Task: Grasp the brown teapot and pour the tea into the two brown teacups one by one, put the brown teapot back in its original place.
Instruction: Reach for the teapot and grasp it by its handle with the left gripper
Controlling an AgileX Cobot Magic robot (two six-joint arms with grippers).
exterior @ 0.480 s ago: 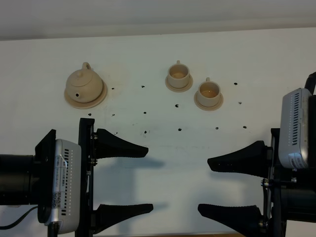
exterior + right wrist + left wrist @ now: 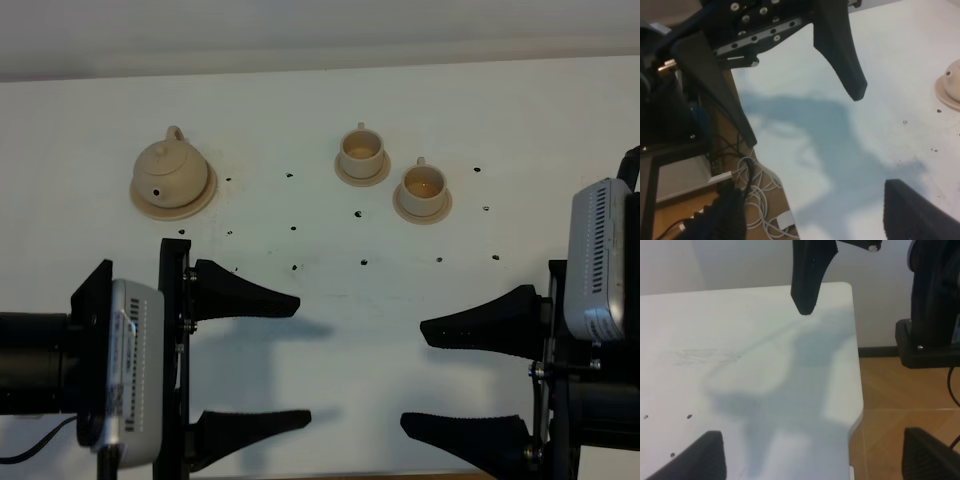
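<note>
The brown teapot sits with its lid on, on its wide saucer, the original place, at the back left of the white table. A sliver of the teapot shows at the edge of the right wrist view. The two brown teacups stand on small saucers at the back, right of centre, both holding pale liquid. My left gripper hovers open near the front edge, well short of the teapot. My right gripper faces it, also open. Both are empty.
Small black marks dot the table between the crockery and the grippers. The table's front corner drops to a wooden floor, where a black stand is and cables lie.
</note>
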